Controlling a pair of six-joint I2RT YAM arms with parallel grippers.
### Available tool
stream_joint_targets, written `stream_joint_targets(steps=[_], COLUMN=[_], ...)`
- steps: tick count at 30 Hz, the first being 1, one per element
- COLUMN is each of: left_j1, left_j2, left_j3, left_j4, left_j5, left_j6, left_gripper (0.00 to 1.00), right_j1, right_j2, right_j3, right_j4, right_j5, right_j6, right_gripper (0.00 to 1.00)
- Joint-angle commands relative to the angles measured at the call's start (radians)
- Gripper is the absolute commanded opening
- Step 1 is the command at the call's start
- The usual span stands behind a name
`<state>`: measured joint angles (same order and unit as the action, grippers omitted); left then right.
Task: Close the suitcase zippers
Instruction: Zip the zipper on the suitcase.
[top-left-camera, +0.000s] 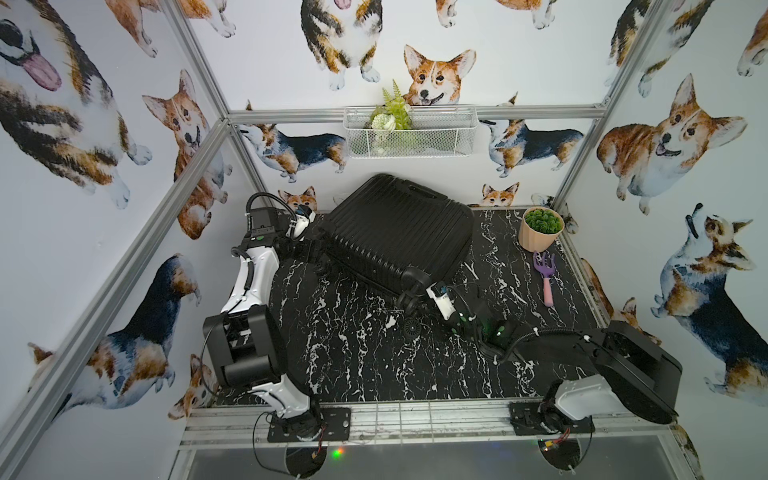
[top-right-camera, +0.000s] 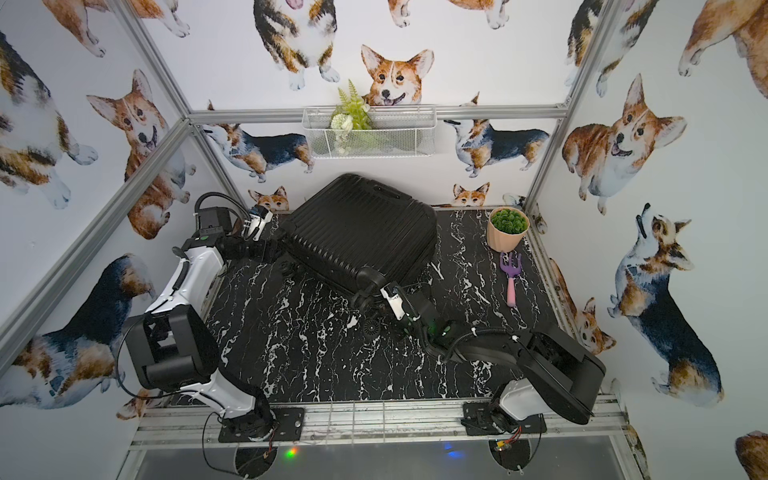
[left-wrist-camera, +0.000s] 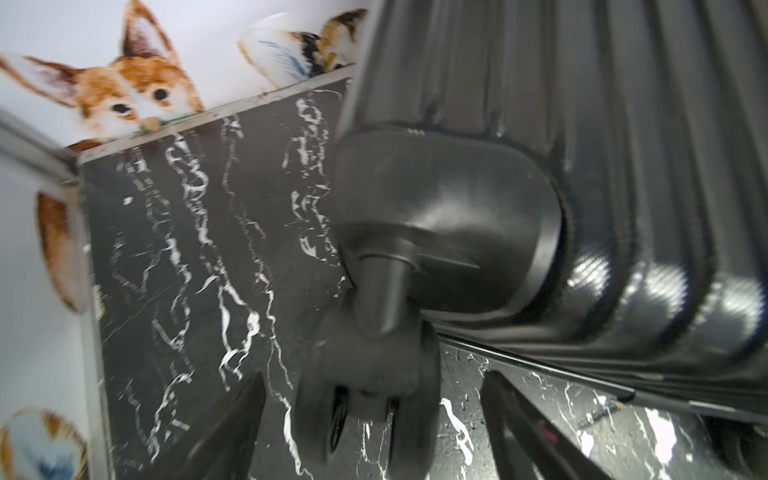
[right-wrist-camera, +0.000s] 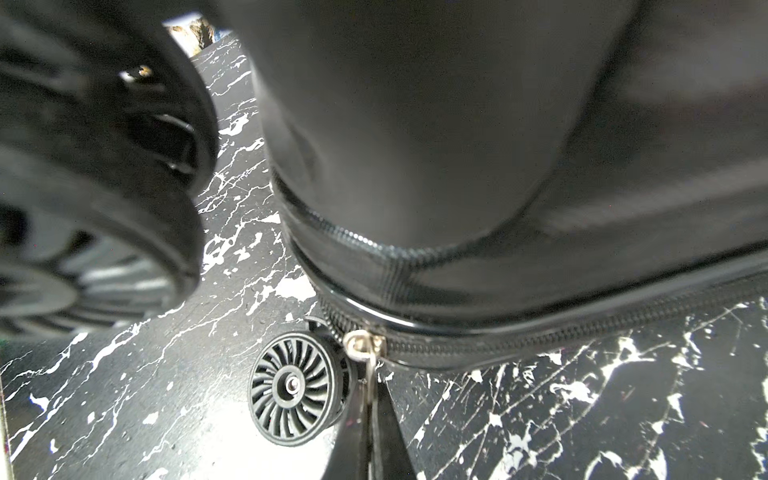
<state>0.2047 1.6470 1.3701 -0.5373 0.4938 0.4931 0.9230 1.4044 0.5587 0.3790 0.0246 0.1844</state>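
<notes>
The black ribbed suitcase (top-left-camera: 395, 232) (top-right-camera: 357, 237) lies flat at the back of the marble table, lid down. My left gripper (top-left-camera: 318, 251) (left-wrist-camera: 376, 376) is at its left corner. It is open, with a black caster wheel (left-wrist-camera: 361, 415) between the fingers and a gap on each side. My right gripper (top-left-camera: 426, 320) (right-wrist-camera: 371, 386) is at the near right corner, shut on the silver zipper pull (right-wrist-camera: 365, 347). Beside the slider one way, the zipper (right-wrist-camera: 540, 332) teeth are meshed. Round the corner the other way, the two bands stand apart.
A small finned wheel (right-wrist-camera: 291, 386) (top-left-camera: 413, 328) sits by my right fingertips. A potted plant (top-left-camera: 540, 226) and a purple hand rake (top-left-camera: 546, 278) are at the right. A wire basket (top-left-camera: 411, 131) hangs on the back wall. Walls enclose three sides.
</notes>
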Motion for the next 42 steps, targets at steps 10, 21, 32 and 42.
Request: stream_joint_targets(steps=[10, 21, 32, 42], left_j1=[0.001, -0.036, -0.123, -0.212], left_j2=[0.056, -0.069, -0.28, -0.457], left_j3=[0.006, -0.052, -0.183, -0.352], left_j4=[-0.009, -0.133, -0.169, -0.082], left_j5=[0.043, -0.016, -0.087, -0.159], left_j6=[0.084, 0.006, -0.281, -0.427], left_gripper=[0.48, 0.38, 0.38, 0.36], right_j1=[-0.004, -0.07, -0.197, -0.204], right_j2=[0.001, -0.042, -0.09, -0.124], right_j3=[0.032, 0.008, -0.034, -0.092], right_j4=[-0.006, -0.021, -0.018, 0.061], right_j5=[0.04, 0.019, -0.086, -0.231], right_j6=[-0.017, -0.013, 0.017, 0.095], right_gripper=[0.0, 0.0, 0.0, 0.0])
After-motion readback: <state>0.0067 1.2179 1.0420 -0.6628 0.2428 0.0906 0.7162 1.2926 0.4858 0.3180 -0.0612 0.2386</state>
